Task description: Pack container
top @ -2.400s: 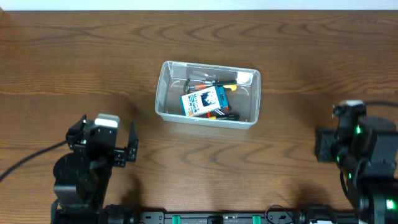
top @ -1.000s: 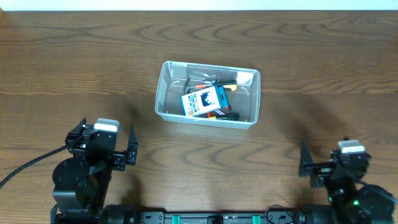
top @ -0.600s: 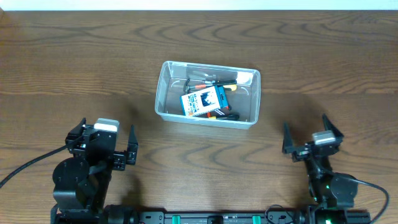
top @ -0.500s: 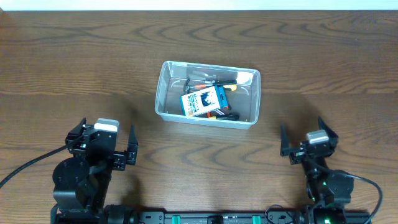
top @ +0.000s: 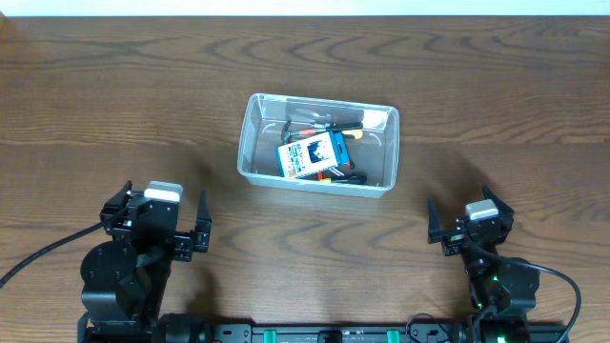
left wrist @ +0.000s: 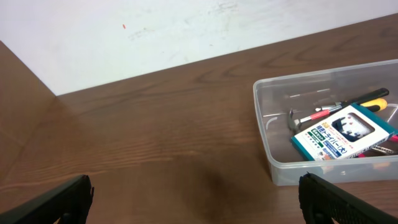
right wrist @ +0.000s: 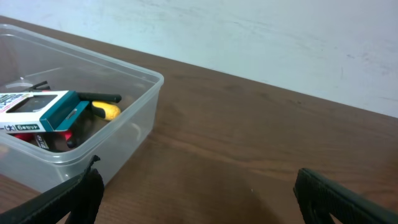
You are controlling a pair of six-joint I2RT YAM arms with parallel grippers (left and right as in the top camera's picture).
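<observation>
The clear plastic container [top: 250, 143] sits at the middle of the wooden table and holds a small blue-and-white box [top: 311, 155] on top of several hand tools with red, yellow and black handles. It also shows at the right in the left wrist view [left wrist: 264, 124] and at the left in the right wrist view [right wrist: 140, 134]. My left gripper [top: 195, 227] is open and empty near the front left edge, well clear of the container. My right gripper [top: 459, 224] is open and empty at the front right, just short of the container's near right corner.
Bare wooden table [top: 114, 105] surrounds the container on all sides. A white wall [left wrist: 155, 25] runs behind the table's far edge. Black cables trail from both grippers' wrists.
My right arm has pulled back from the right edge to the front right and turned its open gripper toward the container. The left arm and the container have not moved.
</observation>
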